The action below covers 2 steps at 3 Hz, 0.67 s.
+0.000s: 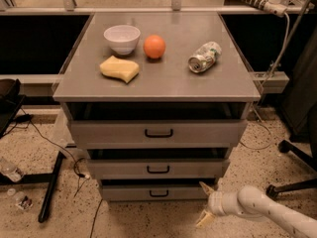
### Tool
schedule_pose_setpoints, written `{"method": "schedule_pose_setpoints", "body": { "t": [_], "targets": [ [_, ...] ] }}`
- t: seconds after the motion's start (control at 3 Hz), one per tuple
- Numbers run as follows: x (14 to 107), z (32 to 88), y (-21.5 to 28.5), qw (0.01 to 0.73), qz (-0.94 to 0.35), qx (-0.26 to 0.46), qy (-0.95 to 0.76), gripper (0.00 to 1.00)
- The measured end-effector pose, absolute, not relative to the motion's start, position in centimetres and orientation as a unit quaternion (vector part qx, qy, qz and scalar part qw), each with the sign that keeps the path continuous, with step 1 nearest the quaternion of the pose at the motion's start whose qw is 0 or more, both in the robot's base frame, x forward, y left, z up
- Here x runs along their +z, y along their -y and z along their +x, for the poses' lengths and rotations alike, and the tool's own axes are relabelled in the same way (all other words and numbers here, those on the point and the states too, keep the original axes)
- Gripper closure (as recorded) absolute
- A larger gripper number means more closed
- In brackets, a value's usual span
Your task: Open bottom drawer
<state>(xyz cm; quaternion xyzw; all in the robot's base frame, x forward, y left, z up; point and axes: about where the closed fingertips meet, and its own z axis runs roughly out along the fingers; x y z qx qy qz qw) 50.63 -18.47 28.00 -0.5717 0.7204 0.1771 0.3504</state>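
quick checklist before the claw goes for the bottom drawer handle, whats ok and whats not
1. Claw open: ok, its fingers are spread apart.
2. Claw lined up with the handle: not ok, it sits off the right end of the bottom drawer, low near the floor.
3. Handle unobstructed: ok, nothing in front of it.
4. Target picked: ok, it is the lowest and narrowest of the three fronts.
5. Upper finger free of the drawer's right corner: cannot tell.

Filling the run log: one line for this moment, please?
hand: open, beside bottom drawer right corner | handle: not yet grasped
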Motion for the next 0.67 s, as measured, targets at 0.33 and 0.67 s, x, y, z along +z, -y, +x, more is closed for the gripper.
{"method": "schedule_pose_setpoints", "body": {
  "t": [0.33,0.67],
  "targets": [
    [24.9,52.1,17.6,0.329,-0.576,0.174,-0.728,0.00],
    [22.6,53.9,16.8,0.315,-0.582,0.173,-0.729,0.00]
  ]
}}
